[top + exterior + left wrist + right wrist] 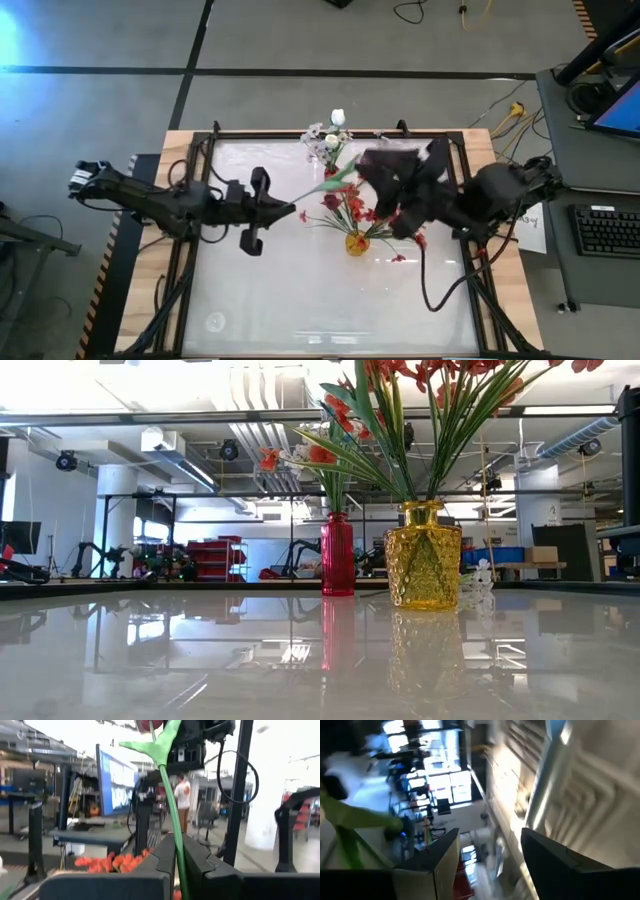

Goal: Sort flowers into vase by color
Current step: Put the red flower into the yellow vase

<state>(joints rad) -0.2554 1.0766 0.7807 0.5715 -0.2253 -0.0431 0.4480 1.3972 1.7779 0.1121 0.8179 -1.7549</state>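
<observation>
My left gripper [296,213] is over the table's middle left, shut on a long green flower stem [325,188]. The stem carries a leaf [155,745] and a dark red bloom [150,724] at its top. My right gripper [490,840] is raised over the table's far right [375,168], open, with nothing between its fingers. A yellow vase [423,555] stands on the table holding red-orange flowers [350,210]. A red vase [337,555] stands behind it and to its left with more stems. Neither gripper shows in the low view. My left gripper pinches the green stem [178,857] between its two fingers. The fingers [162,857] come roughly level from the table's left. The stem runs on ahead of them, slanting up toward the far right, lifted clear of the table. Its bloom is close to the right arm.
White blossoms [320,135] and a white tulip [338,118] stand in the red vase, and show beside the yellow vase [483,575]. A black cable [425,285] hangs from the right arm. A side desk with a keyboard [605,230] stands to the right.
</observation>
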